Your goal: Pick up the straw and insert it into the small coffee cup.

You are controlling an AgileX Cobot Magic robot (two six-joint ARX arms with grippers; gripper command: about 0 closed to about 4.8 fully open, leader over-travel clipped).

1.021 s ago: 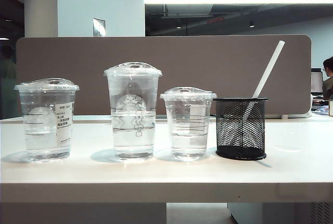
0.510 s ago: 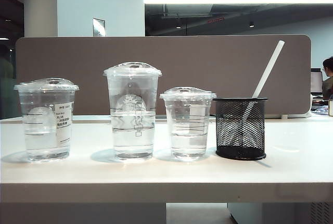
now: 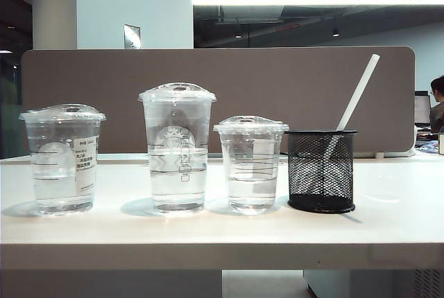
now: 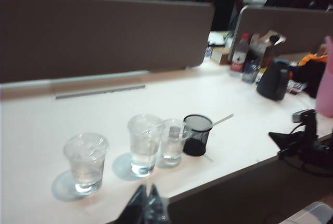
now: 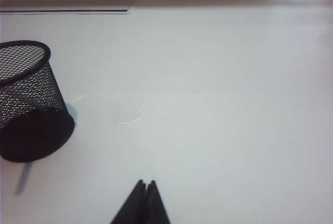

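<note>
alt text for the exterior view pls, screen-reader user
White straw leans in a black mesh holder at the right end of a row on a white table; left of it, the small coffee cup, then two larger clear lidded cups. No grippers visible.

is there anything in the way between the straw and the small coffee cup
Nothing visible between them. The straw leans in the black mesh holder, right beside the small coffee cup, whose lid is on. The tall cup and wide cup stand on its far side. Both end effectors, left and right, are shut and away.

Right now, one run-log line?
straw: in mesh holder | small coffee cup: lidded | left gripper: shut, clear | right gripper: shut, clear
</note>
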